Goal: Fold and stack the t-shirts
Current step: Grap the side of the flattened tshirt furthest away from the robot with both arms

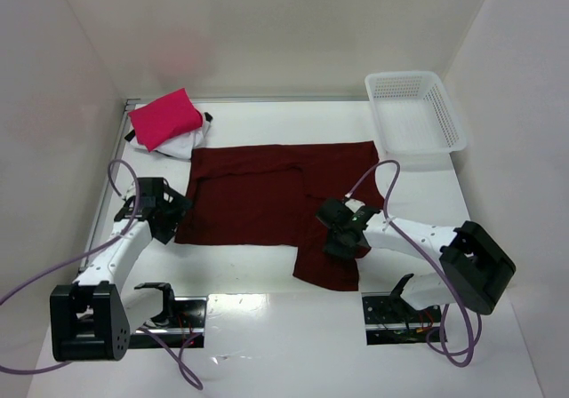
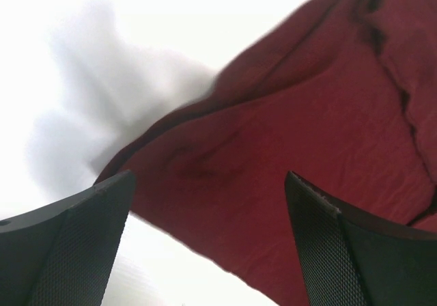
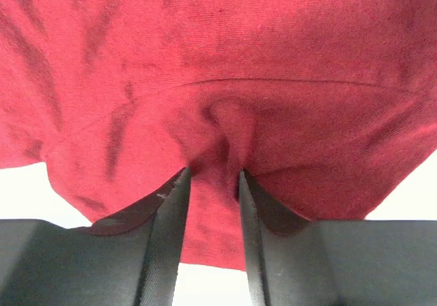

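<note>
The dark maroon t-shirt point(image 1: 258, 194) lies spread flat mid-table, one part hanging toward the near edge. My right gripper point(image 1: 341, 231) is closing on a fold of the maroon t-shirt point(image 3: 225, 132). My left gripper point(image 1: 167, 213) is open at the shirt's left near corner, its fingers point(image 2: 321, 238) straddling the cloth edge point(image 2: 273, 183) without gripping. The folded pink-red t-shirt point(image 1: 165, 118) lies on the white t-shirt point(image 1: 182, 142) at the back left.
A white mesh basket point(image 1: 416, 112) stands at the back right. White walls enclose the table on the left, back and right. Purple cables loop beside both arms.
</note>
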`<state>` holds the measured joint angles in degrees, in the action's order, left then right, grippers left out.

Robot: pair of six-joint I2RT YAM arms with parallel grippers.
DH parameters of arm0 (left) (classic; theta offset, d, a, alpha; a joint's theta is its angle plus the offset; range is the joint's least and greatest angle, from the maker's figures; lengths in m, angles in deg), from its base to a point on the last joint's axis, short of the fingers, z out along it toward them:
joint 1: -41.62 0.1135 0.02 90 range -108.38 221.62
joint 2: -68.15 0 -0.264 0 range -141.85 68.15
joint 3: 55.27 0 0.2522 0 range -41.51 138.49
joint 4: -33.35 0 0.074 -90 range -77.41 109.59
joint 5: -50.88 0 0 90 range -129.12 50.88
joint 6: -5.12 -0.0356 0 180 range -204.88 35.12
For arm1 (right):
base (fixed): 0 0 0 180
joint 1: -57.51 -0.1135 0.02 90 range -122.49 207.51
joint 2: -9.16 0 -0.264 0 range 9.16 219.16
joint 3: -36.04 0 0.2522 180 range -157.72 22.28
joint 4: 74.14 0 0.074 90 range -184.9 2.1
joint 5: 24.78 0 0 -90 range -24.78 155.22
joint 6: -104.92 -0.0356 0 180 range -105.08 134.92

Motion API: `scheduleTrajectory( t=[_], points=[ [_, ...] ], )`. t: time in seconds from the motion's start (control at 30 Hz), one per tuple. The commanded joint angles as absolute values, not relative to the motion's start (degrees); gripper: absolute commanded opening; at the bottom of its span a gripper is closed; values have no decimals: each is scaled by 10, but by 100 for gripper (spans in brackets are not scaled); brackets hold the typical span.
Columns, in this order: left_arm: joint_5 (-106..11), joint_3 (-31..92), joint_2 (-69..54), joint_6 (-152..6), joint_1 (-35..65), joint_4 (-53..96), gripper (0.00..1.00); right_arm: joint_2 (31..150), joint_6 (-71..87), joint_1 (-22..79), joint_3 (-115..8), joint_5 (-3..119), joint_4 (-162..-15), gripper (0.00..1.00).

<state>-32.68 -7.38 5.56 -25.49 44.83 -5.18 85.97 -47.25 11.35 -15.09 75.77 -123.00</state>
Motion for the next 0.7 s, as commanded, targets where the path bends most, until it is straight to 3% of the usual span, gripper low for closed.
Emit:
scheduleTrajectory(
  t=[0.0,0.2,0.4,0.53,0.63,0.67],
  points=[
    [-335,-109,82,-188,456,-77,95,852,-492,108,-145,766,-1231,27],
    [-322,-132,69,-138,456,-101,88,846,-487,108,-150,771,-1220,23],
    [-298,-150,86,-97,456,-126,84,830,-487,108,-145,771,-1215,27],
    [-291,-143,80,-90,456,-139,79,817,-487,108,-139,766,-1220,48],
    [-291,-143,80,-90,456,-139,76,811,-495,108,-145,766,-1243,71],
    [-291,-143,80,-90,456,-139,71,805,-509,108,-145,771,-1257,80]
  ],
)
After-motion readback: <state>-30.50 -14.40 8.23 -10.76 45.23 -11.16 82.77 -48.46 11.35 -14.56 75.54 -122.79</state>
